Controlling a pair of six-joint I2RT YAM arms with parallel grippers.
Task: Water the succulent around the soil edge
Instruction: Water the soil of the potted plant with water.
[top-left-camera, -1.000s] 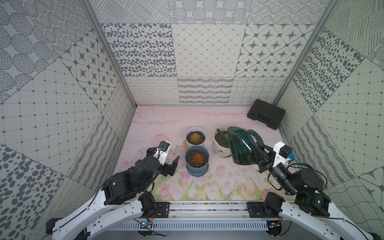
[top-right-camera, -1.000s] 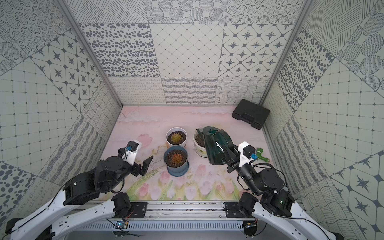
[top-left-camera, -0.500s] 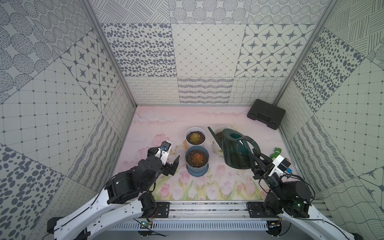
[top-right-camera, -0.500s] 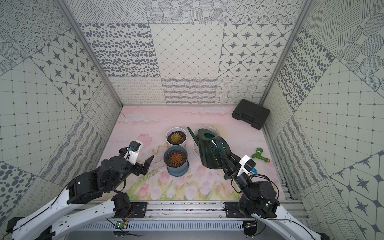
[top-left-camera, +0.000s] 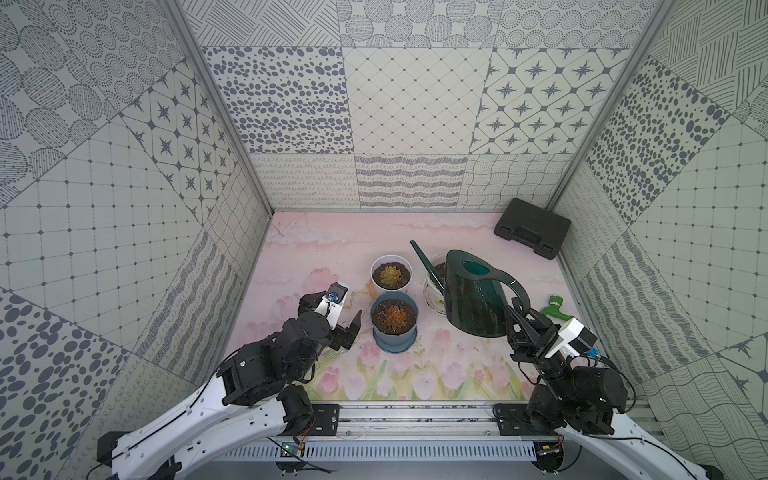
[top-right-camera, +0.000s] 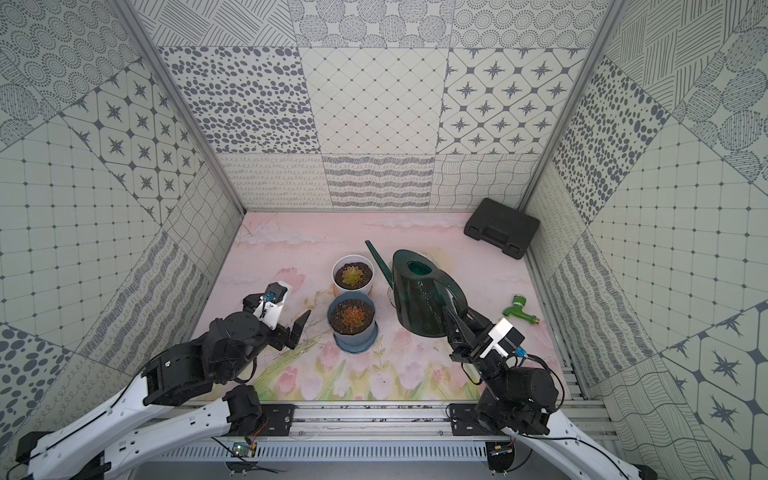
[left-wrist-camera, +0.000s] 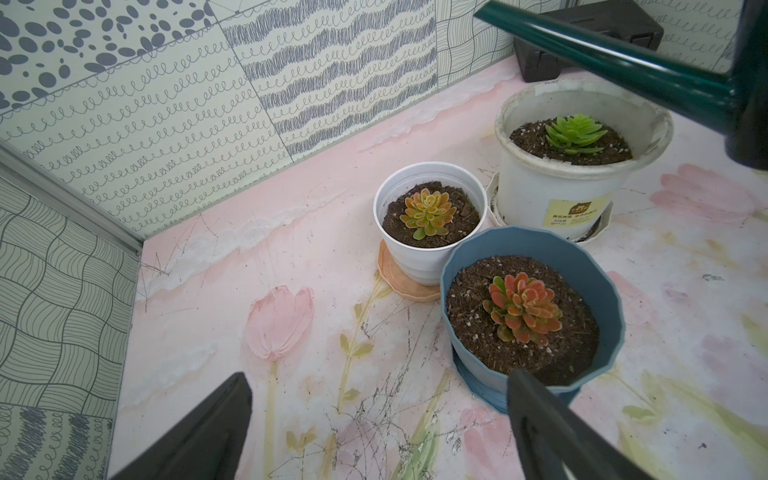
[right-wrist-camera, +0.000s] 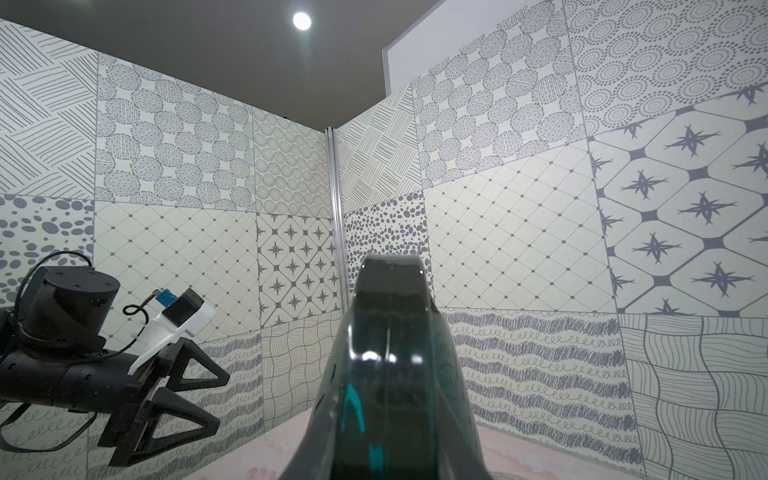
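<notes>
Three potted succulents stand mid-table: an orange-red one in a blue pot (top-left-camera: 394, 332), a yellow-orange one in a small white pot (top-left-camera: 390, 274), and a green one in a larger white pot (left-wrist-camera: 552, 191), half hidden behind the can in both top views. The dark green watering can (top-left-camera: 476, 299) stands upright right of the pots, its spout (top-left-camera: 422, 259) rising over the larger white pot. My right gripper (top-left-camera: 519, 322) is shut on the can's handle (right-wrist-camera: 390, 374). My left gripper (left-wrist-camera: 376, 386) hangs open and holds nothing, just left of the blue pot.
A black case (top-left-camera: 532, 227) lies in the back right corner. A green tap-shaped object (top-left-camera: 557, 309) lies near the right wall beside my right wrist. Patterned walls close three sides, and a metal rail (top-left-camera: 415, 419) runs along the front.
The can has come down from a raised tilt over the larger white pot to upright. My right arm drew back toward the front with it. The left arm stayed put.
</notes>
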